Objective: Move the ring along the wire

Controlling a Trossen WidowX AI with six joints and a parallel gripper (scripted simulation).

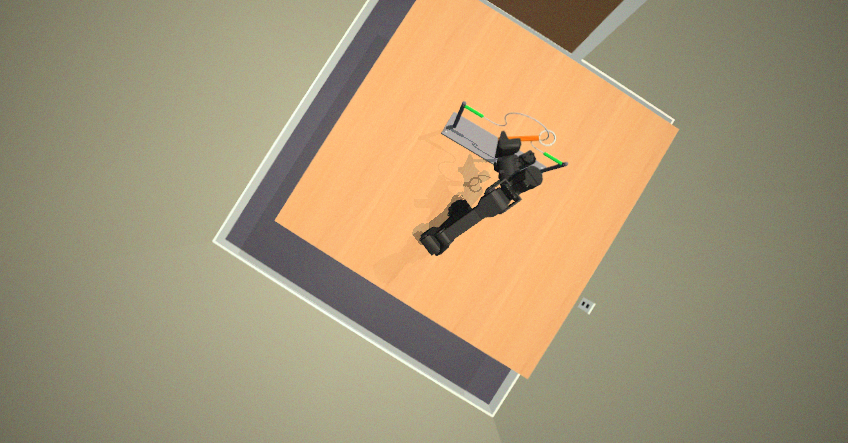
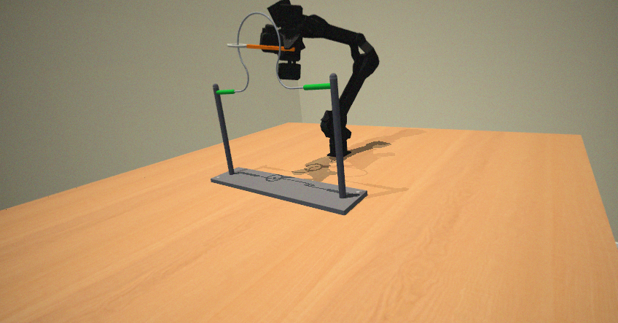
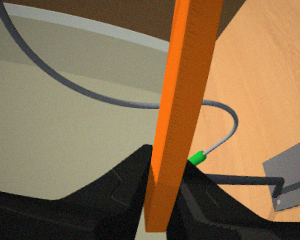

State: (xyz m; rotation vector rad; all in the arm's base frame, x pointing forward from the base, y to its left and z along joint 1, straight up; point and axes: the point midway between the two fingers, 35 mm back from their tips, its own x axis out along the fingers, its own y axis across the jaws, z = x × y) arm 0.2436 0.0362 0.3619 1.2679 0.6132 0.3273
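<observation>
Orange handle [image 1: 527, 138] [image 2: 259, 47] [image 3: 186, 90] gripped, white ring [image 1: 555, 137] [image 2: 231, 45] around the wire's grey loop [image 1: 523, 115] [image 2: 256, 13] [image 3: 90, 95]
The nearly closed gripper [image 1: 508, 138] [image 2: 289, 48] [image 3: 157, 154] has it; reaching the destination green, release and retreat remain; the exterior view shows the ring roughly level, while the wrist view shows the fingers' hold but no ring

The arm [image 1: 474, 218] [image 2: 356, 79] is black all over, with dark grey sheen on some faces in the top view's centre; its links are slim and straight-sided, joined by chunky, rounded housings; a blocky body with angular corners sits at the upper middle of the exterior view; the gripper's fingers fill the bottom of the wrist view, matte black, broad, tapering to blunt tips, with thin seam-like lines on their faces.
</observation>
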